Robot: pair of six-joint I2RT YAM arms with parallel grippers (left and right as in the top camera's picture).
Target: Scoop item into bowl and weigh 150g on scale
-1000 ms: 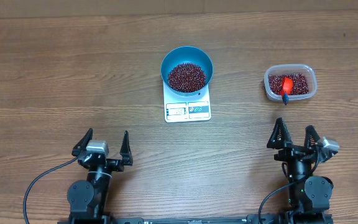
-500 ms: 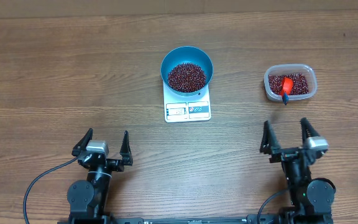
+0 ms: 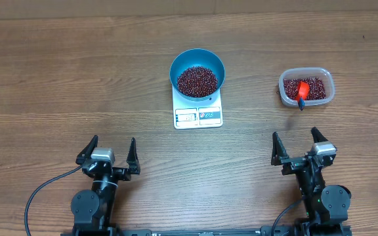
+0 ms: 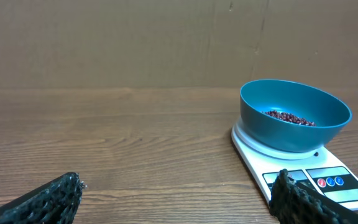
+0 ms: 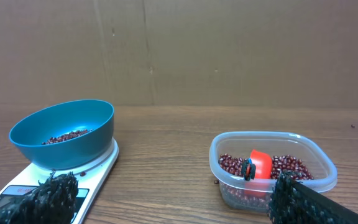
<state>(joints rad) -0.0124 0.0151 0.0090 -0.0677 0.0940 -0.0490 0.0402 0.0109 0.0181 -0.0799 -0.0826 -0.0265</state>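
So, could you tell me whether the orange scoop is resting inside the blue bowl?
No, the orange scoop lies in the clear tub among beans, apart from the bowl.

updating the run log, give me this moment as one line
left tool: open, empty | right tool: open, empty | blue bowl: on scale, holds beans | red scoop: in clear tub

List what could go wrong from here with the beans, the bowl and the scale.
1. The bowl is wider than the scale under it; a nudge might shift or tip it.
2. The scoop lies in the clear tub among beans; grabbing it could drag the tub or spill them.
3. The scale's display is unreadable here, so overshooting the weight may go unnoticed.
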